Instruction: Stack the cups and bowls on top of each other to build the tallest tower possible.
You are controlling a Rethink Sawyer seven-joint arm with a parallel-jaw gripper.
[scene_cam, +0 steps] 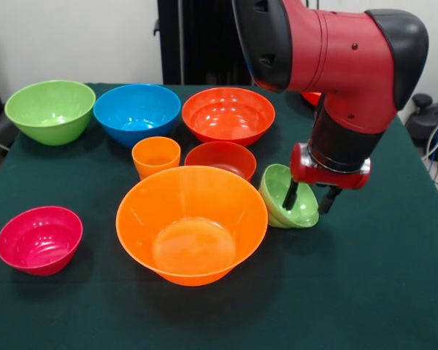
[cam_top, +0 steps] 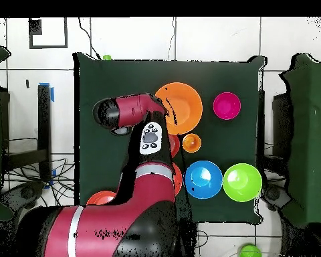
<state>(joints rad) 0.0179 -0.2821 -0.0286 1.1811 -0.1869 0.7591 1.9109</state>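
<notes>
A: Where's the small green bowl (scene_cam: pixel 286 195)?
B: Right of the largest orange bowl (scene_cam: pixel 192 223), tipped on its side, rim leaning against that bowl's wall. The gripper (scene_cam: pixel 309 197) has its two dark fingers astride the green bowl's right-hand rim, wide open.

A: What crowds it?
B: The small red-orange bowl (scene_cam: pixel 221 159) sits just behind the big orange one, the orange cup (scene_cam: pixel 156 156) beside it on the left. A wider red-orange bowl (scene_cam: pixel 228 114), a blue bowl (scene_cam: pixel 136 112) and a large green bowl (scene_cam: pixel 50 110) line the far side. A pink bowl (scene_cam: pixel 39 239) stands well apart at the near left.

A: And from overhead?
B: The arm (cam_top: pixel 133 114) hides the small green bowl; the table (cam_top: pixel 96 87) is dark green.
</notes>
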